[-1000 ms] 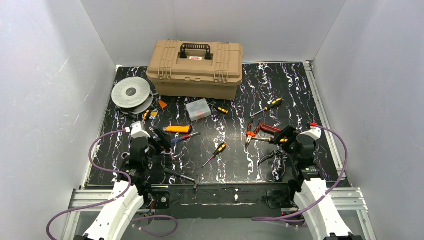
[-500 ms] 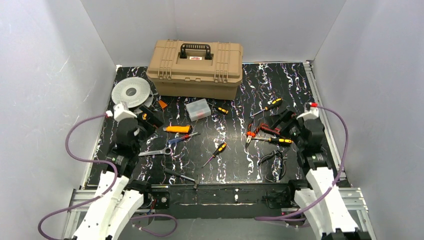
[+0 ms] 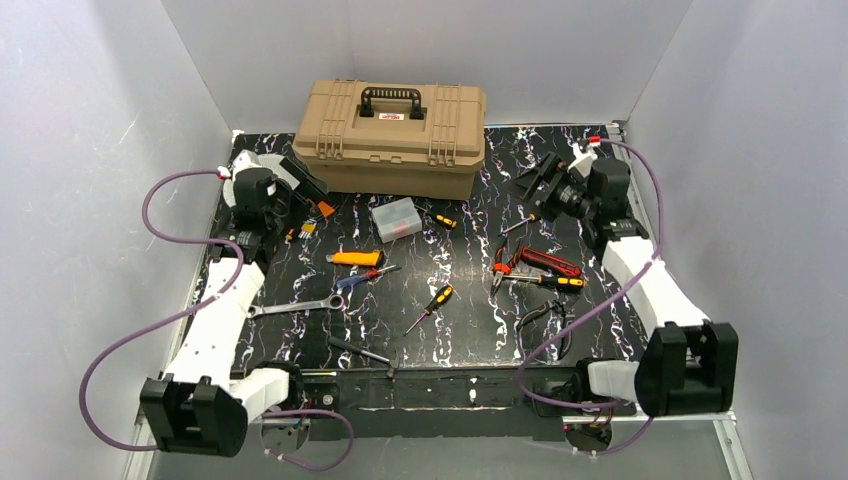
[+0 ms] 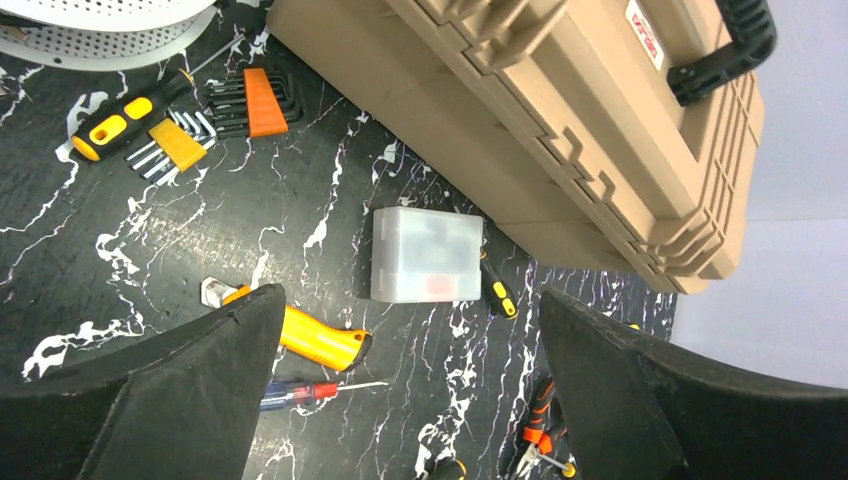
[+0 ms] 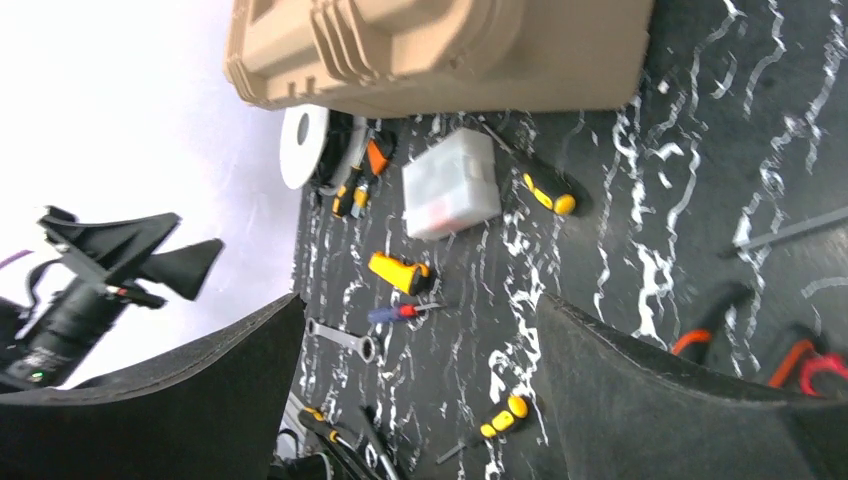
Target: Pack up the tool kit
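Evidently both arms have swung forward from the near edge. The left gripper [image 3: 308, 186] and right gripper [image 3: 535, 175], jaws apart and empty, now flank the shut toolbox [image 3: 390, 140] at the back of the bench [image 3: 470, 325]. Opening it appears next, with the pliers [image 3: 545, 262] still lying loose.

1. A black table top [image 3: 470, 335], veined all over with white marbling, is seen in every view.
2. A grey round spool [image 4: 100, 22] is laid flat at the far left corner of the table. Its side wall is pierced with rows of small holes. In the top view it is largely hidden; in the right wrist view only its pale face is shown.
3. A small clear plastic box [image 3: 396, 218] is set flat on the table near the middle of the far half, well apart from the spool. Its lid is cloudy, and the contents cannot be made out.
4. The table is enclosed on the left, back and right by plain white walls [image 3: 90, 130].
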`<state>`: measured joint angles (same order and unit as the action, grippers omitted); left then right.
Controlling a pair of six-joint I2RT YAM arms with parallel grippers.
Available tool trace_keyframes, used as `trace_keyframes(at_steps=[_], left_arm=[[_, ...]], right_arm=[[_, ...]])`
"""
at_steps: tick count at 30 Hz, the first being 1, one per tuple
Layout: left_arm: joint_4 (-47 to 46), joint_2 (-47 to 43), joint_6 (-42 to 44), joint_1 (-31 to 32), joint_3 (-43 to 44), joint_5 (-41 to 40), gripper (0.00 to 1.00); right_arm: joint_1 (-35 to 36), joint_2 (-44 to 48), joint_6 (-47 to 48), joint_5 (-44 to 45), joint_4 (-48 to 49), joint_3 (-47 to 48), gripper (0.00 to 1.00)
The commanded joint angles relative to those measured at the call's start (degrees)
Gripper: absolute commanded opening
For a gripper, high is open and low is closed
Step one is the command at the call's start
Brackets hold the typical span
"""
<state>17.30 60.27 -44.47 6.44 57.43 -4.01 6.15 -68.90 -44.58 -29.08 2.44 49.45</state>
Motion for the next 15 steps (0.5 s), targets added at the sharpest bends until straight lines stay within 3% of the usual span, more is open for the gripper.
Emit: trace_keyframes(at_steps=[1,8,15], left_arm=[[-2.71,3.79,-2.39,-4.14,3.38,9.67,1.00],[-5.22,11.39,-2.83,-6.35,7.31,10.76,0.99],[-15.67,16.49,-9.68,-10.23,6.49,15.85,1.00]], right_arm=[[0.35,-6.25,-4.24,-5.28,5.91,7.73,0.93],[0.35,-18.81,-8.84,-7.90,12.01,16.41,0.98],[0.94,-33.32,-9.05,-10.11,12.18,30.19,0.98]])
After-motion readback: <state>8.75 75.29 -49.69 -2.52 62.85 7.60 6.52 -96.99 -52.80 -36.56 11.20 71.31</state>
